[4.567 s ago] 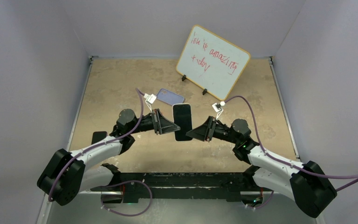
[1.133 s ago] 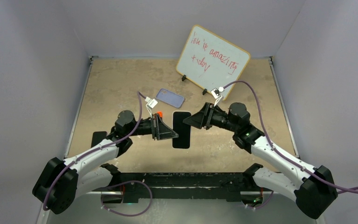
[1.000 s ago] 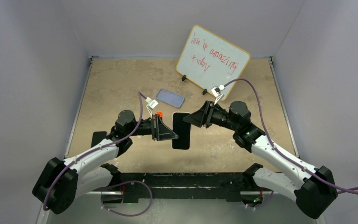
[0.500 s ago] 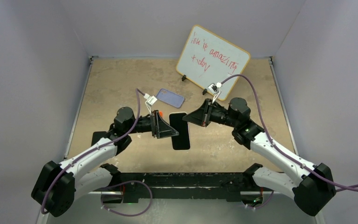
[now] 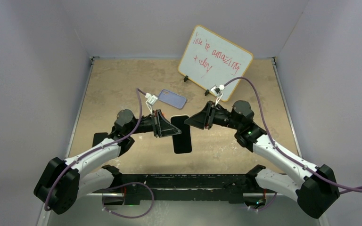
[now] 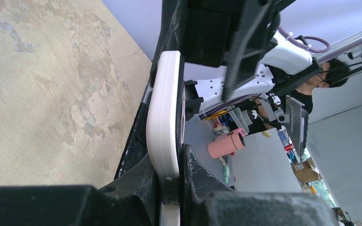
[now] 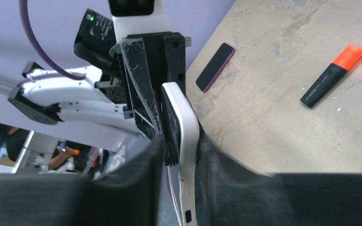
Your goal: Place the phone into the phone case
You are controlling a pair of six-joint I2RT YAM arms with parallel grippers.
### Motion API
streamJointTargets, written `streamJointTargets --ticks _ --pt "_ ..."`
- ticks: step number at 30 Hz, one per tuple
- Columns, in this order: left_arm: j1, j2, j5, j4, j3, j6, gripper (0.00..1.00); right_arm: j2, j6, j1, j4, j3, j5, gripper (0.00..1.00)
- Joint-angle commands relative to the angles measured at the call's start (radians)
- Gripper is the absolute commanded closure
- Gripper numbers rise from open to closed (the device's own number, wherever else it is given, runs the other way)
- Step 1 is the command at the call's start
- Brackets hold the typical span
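The phone (image 5: 182,136) hangs above the table mid-scene, black screen up. My left gripper (image 5: 173,130) is shut on its left long edge; in the left wrist view both fingers clamp the pale edge of the phone (image 6: 165,103) at the left gripper (image 6: 172,162). My right gripper (image 5: 188,123) straddles the phone's far right corner. In the right wrist view one finger rests on the phone (image 7: 187,117) while the other stands off with a gap, so the right gripper (image 7: 179,146) is open. The lavender-blue phone case (image 5: 172,99) lies flat just beyond, empty.
A whiteboard (image 5: 215,62) with red writing leans on a stand at the back. A black marker with an orange cap (image 7: 332,75) lies on the table under the left gripper's area. A small black slab (image 5: 100,139) lies near the left arm. Walls enclose the table.
The right gripper has risen and drifted slightly toward the back. The marker's orange cap, visible a second ago, is now mostly hidden behind the left gripper in the top view.
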Motion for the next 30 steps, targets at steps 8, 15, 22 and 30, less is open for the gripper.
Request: streamJointTargets --ticks 8,15,22,30 --pt "0.008 -0.027 0.084 0.095 0.012 -0.003 1.0 0.056 -0.142 0.006 -0.128 0.173 -0.079 0.36" --pt "0.008 -0.016 0.057 -0.078 0.06 0.082 1.0 0.101 -0.173 0.007 -0.133 0.23 -0.086 0.41" --pt "0.009 0.01 0.076 -0.035 0.064 0.071 1.0 0.144 -0.175 0.009 -0.11 0.229 -0.134 0.39" --pt "0.009 0.039 0.122 -0.035 0.09 0.083 1.0 0.215 -0.216 0.011 -0.14 0.252 -0.173 0.39"
